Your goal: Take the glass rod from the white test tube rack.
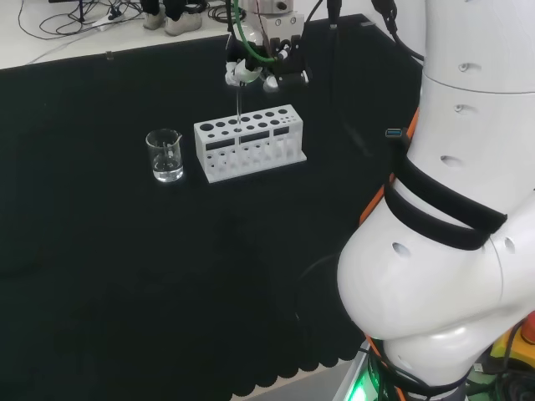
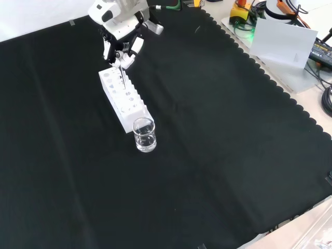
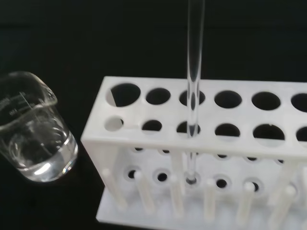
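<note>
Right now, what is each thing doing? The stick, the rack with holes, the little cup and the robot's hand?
glass rod: upright, its lower end down in a hole of the rack, its top held by the hand.
white test tube rack: standing on the cloth, other holes empty.
beaker: upright beside the rack, a little clear liquid inside.
hand: above the rack, fingers closed on the rod.

Robotics lab bench, black cloth point(image 2: 218, 155), white test tube rack point(image 1: 249, 142), glass beaker point(image 1: 165, 155), loose cables point(image 1: 75, 21), electronics at bench edge point(image 2: 290, 36)
</note>
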